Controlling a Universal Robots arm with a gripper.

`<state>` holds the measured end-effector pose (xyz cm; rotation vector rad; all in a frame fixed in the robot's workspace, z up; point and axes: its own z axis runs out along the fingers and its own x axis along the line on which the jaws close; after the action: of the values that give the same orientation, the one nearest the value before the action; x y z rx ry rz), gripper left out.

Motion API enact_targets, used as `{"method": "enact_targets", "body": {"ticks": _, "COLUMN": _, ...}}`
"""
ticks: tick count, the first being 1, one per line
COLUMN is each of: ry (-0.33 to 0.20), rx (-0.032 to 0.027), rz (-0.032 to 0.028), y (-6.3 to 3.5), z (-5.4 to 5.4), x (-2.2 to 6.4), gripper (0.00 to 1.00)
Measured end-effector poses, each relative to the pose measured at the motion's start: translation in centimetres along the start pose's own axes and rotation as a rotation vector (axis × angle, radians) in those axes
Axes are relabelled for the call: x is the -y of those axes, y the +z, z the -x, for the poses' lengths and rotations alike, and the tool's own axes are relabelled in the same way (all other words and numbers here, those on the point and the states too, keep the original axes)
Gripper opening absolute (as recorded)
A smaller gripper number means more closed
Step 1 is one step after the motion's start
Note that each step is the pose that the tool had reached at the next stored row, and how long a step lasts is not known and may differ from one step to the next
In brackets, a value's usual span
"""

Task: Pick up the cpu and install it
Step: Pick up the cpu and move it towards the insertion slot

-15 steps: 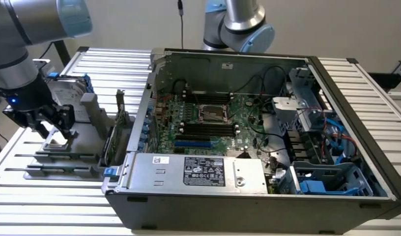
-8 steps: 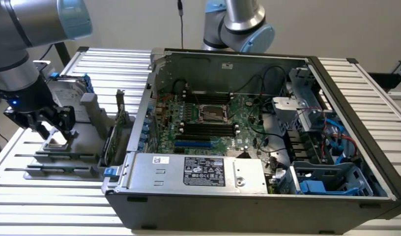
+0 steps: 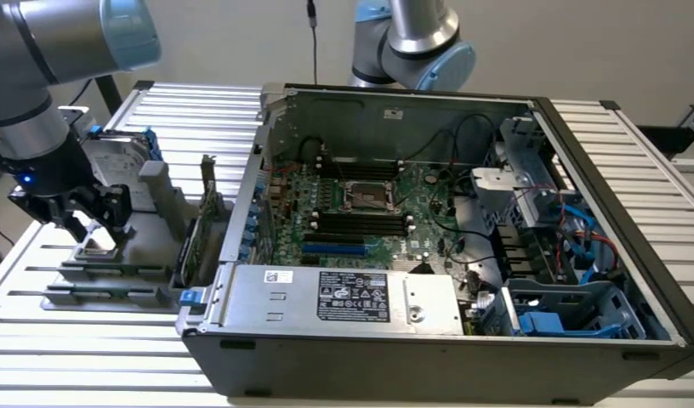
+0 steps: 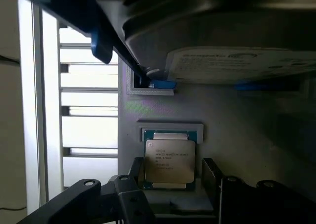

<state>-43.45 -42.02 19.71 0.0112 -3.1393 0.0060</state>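
The cpu (image 4: 169, 160) is a small square chip with a silver top, lying flat in a recess of a grey fixture (image 4: 237, 135). In the exterior view the cpu (image 3: 98, 249) sits on that fixture (image 3: 109, 276) at the exterior view's left, beside the computer case. My gripper (image 3: 89, 223) hangs just over it. In the wrist view my gripper (image 4: 171, 168) is open, with one dark finger (image 4: 132, 177) on each side of the chip and a small gap showing at the other finger (image 4: 211, 174). The chip rests in its recess, not lifted.
The open computer case (image 3: 619, 195) fills the middle, with the motherboard socket (image 3: 364, 197) inside. A silver hard drive in a blue bracket (image 3: 118, 157) stands on the fixture behind my gripper. A second arm (image 3: 413, 47) rises behind the case. Upright cards (image 3: 205, 217) stand between fixture and case.
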Motion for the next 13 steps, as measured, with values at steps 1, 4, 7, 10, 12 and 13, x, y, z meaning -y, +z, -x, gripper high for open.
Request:
{"method": "enact_targets", "body": {"ticks": 1, "ry": 0.000, "rx": 0.0002, "rz": 0.0009, "y": 0.02, "z": 0.01, "x": 0.01, "gripper": 0.60}}
{"method": "enact_targets", "body": {"ticks": 4, "ry": 0.000, "rx": 0.0003, "rz": 0.0032, "y": 0.06, "z": 0.01, "x": 0.01, "gripper": 0.67}}
{"method": "enact_targets", "body": {"ticks": 7, "ry": 0.000, "rx": 0.0000, "rz": 0.0053, "y": 0.22, "z": 0.00, "x": 0.02, "gripper": 0.67}}
{"method": "enact_targets", "body": {"ticks": 10, "ry": 0.000, "rx": 0.0002, "rz": 0.0082, "y": 0.47, "z": 0.00, "x": 0.03, "gripper": 0.67}}
{"method": "enact_targets", "body": {"ticks": 12, "ry": 0.000, "rx": 0.0002, "rz": 0.0113, "y": 0.58, "z": 0.01, "x": 0.03, "gripper": 0.67}}
{"method": "enact_targets", "body": {"ticks": 13, "ry": 0.000, "rx": 0.0002, "rz": 0.0127, "y": 0.61, "z": 0.01, "x": 0.03, "gripper": 0.67}}
